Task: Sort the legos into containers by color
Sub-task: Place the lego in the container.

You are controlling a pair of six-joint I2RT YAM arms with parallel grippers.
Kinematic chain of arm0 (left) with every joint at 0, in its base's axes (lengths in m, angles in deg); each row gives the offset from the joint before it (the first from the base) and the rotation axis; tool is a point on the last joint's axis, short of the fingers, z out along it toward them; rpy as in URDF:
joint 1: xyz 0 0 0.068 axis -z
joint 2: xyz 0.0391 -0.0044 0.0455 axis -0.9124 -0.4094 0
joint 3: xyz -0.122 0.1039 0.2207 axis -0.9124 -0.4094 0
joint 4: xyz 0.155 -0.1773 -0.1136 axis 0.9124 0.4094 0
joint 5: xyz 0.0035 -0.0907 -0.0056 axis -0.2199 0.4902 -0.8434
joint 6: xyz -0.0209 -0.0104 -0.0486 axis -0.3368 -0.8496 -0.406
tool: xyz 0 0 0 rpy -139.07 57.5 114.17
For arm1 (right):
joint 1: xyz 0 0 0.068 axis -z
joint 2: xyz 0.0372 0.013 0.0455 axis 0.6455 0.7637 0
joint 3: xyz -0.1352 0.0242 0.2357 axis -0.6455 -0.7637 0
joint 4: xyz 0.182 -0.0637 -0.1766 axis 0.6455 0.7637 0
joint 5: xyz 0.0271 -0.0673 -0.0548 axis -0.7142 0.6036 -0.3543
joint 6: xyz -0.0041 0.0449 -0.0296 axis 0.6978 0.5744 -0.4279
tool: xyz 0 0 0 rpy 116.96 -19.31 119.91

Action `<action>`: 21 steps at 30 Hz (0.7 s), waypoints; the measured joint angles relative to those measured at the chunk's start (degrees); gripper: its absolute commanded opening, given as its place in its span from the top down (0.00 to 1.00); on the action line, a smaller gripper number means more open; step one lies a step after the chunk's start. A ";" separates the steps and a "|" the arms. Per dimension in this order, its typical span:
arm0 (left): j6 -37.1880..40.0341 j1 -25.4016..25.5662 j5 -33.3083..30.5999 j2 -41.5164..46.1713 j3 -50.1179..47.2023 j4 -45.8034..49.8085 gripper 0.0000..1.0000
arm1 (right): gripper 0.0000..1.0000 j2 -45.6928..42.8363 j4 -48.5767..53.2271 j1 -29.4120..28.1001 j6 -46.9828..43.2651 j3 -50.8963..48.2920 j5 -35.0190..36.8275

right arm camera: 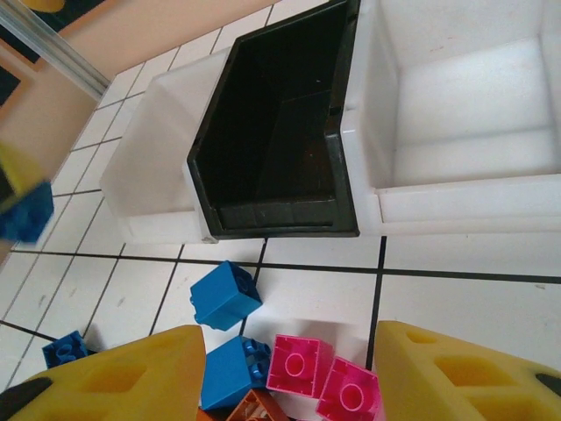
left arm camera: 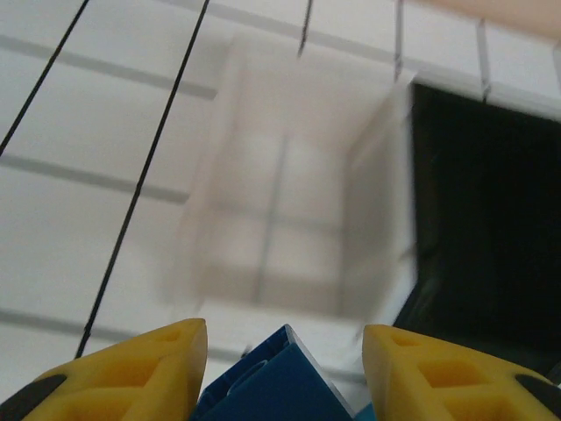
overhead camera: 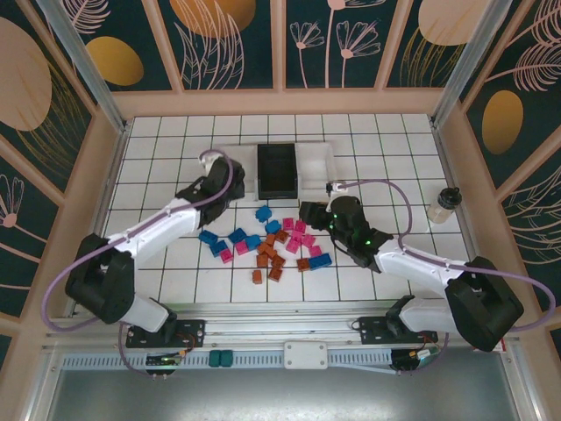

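While my left gripper (left arm camera: 285, 333) clamps one blue brick (left arm camera: 276, 386), poised for the left white bin (left arm camera: 381, 202), my right gripper (right arm camera: 289, 338) idles open, empty.

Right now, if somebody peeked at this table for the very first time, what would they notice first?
Probably the jumble of blue, pink and brown bricks in the middle of the white tiled table. Beyond it a black bin stands out between two white bins. The left pincer grips a blue brick in front of the left white one.
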 measured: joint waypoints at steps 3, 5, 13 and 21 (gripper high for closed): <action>0.92 -1.57 -0.07 -6.16 6.82 -0.11 0.62 | 0.46 -1.03 0.04 0.09 0.37 -0.79 -0.15; 1.51 -2.78 -0.07 -10.56 10.14 0.00 0.57 | 0.45 -2.01 0.15 0.11 0.52 -1.60 -0.15; 3.17 -4.09 0.96 -20.06 18.64 2.47 0.27 | 0.35 -6.12 2.89 0.24 0.96 -4.20 -0.15; 2.60 -4.09 6.36 -7.58 13.97 -0.44 0.05 | 0.34 -7.15 8.81 0.42 1.44 -5.64 -0.74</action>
